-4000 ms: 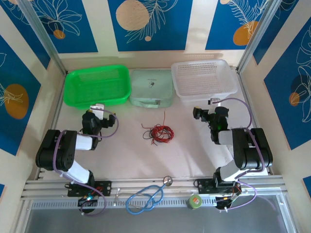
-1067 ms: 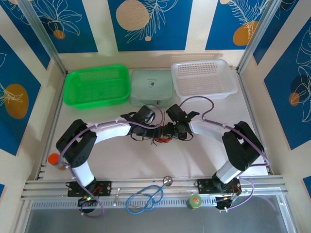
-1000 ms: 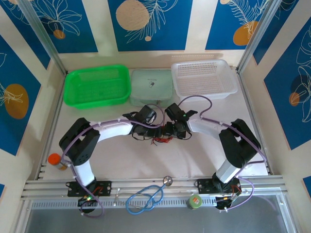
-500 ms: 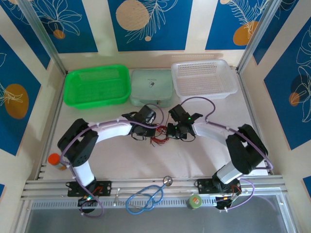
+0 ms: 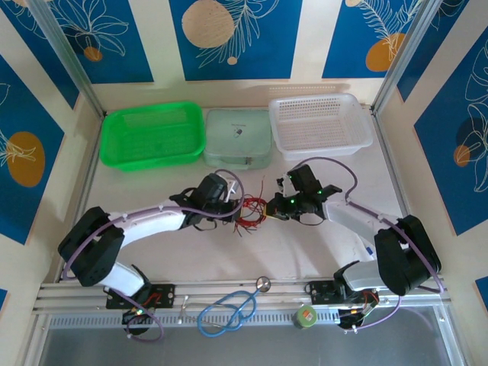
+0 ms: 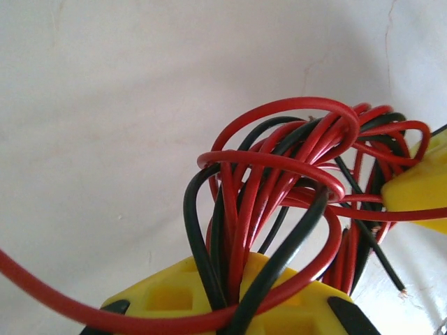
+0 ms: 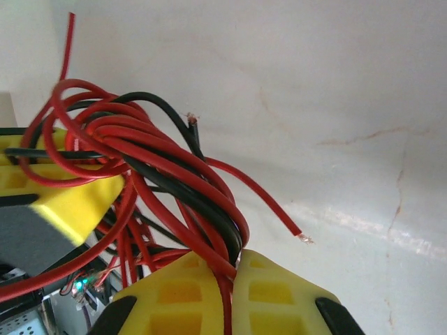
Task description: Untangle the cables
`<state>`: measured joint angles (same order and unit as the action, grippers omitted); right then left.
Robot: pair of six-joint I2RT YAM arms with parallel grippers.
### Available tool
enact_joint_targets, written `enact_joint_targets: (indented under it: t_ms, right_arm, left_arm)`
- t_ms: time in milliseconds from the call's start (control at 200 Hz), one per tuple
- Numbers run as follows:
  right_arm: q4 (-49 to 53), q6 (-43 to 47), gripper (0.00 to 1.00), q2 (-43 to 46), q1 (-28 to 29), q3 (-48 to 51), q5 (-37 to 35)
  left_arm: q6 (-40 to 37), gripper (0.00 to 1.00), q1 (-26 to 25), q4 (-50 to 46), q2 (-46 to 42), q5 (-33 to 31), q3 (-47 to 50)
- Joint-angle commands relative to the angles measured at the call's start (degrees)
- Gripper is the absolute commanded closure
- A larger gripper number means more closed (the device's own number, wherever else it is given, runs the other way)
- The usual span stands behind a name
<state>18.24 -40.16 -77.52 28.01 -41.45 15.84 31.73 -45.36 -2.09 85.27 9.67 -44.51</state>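
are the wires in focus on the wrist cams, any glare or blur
Left wrist: wires sharp, table bright but no glare. Right wrist: wires sharp, lower left corner out of focus. Top view: even light, faint shadows, wires tiny yet clear.

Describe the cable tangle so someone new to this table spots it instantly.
Start at the pale green case at the back. In front of it, a knot of thin red and black cables is pinched by the left gripper and right gripper. The blue stethoscope tubing is far thicker.

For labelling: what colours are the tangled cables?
Red and black cables, clearest in the left wrist view.
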Motion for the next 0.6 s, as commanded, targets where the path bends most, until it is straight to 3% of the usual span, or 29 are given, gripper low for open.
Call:
enact_joint_targets:
  t_ms: [0, 110, 340, 495, 595]
  right_arm:
    - [0.3, -3.0, 1.0, -1.6, 0.1, 0.6, -2.5]
    - [-0.1, -7.3, 1.0, -4.6, 2.4, 1.4, -7.4]
    - [2.0, -19.3, 1.0, -5.5, 10.7, 1.4, -19.3]
    - [5.4, -21.6, 1.0, -2.4, 13.6, 0.7, -22.8]
    - [11.9, -18.5, 0.8, -0.1, 15.2, -2.5, -25.3]
  left_arm:
    - [1.1, 0.99, -0.6, 2.0, 0.2, 0.5, 1.1]
    - [1.6, 0.89, -0.6, -0.8, 1.1, -3.5, 1.4]
    - [0.9, 0.5, -0.6, -3.4, -5.4, -8.8, 3.0]
    - [-1.8, 0.39, -0.6, -10.1, -10.0, -11.4, -0.1]
    - [-2.8, 0.36, -0.6, -14.5, -12.3, -11.9, -2.3]
